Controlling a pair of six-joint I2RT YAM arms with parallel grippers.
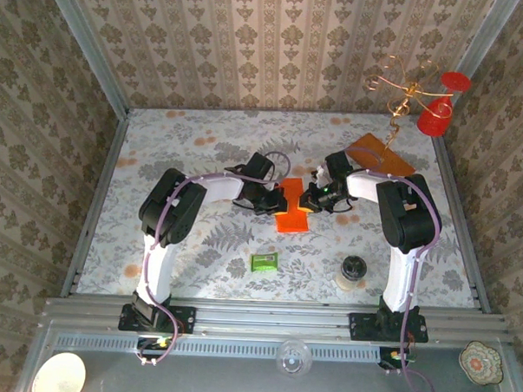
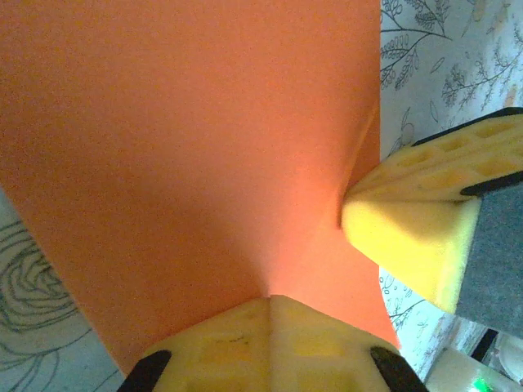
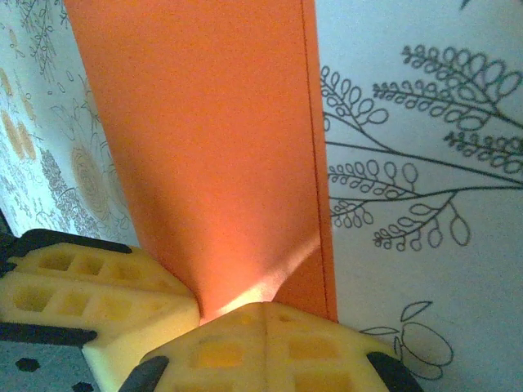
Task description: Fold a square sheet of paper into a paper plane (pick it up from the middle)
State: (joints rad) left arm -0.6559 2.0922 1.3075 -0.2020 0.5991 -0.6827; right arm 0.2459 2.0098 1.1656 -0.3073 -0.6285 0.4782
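A: Where's the orange paper (image 1: 293, 216) sitting?
B: Middle of the table (image 1: 203, 150), past the green packet (image 1: 264, 262).
A: Who's holding it?
B: L gripper (image 2: 270, 314) is pinching its left side, R gripper (image 3: 265, 318) is pinching its right. Both squeezing tight.

Green packet (image 1: 264, 262), jar (image 1: 352, 271) block near side; board (image 1: 380, 154) blocks far right; table (image 1: 159, 148) left half open.

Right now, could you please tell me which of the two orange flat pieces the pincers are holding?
The bright orange paper at mid-table, clamped by the left pincer and right pincer; the duller brownish-orange board lies apart at the far right.
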